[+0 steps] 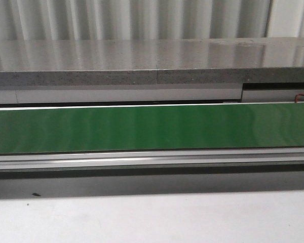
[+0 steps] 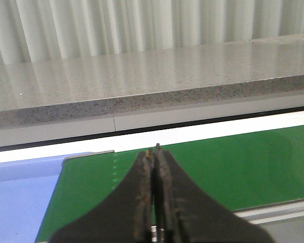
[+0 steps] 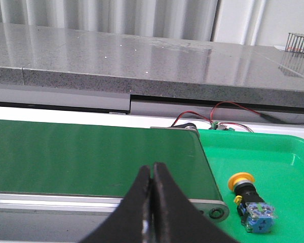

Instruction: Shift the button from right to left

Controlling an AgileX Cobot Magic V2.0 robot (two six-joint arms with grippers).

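Note:
The button (image 3: 249, 198) lies on its side in a bright green tray (image 3: 283, 157), its yellow-orange cap toward the back of the tray and its blue and grey body in front. It shows only in the right wrist view. My right gripper (image 3: 152, 166) is shut and empty, hovering in front of the green conveyor belt (image 3: 91, 157), a short way from the button. My left gripper (image 2: 153, 149) is also shut with nothing in it, in front of the belt's other end (image 2: 233, 162). Neither gripper appears in the front view.
A grey stone ledge (image 1: 142, 63) runs behind the belt (image 1: 152, 126). A light blue surface (image 2: 20, 202) lies past the belt's left end. Red and black wires (image 3: 213, 114) sit behind the tray. An aluminium rail (image 1: 152, 159) borders the belt's front.

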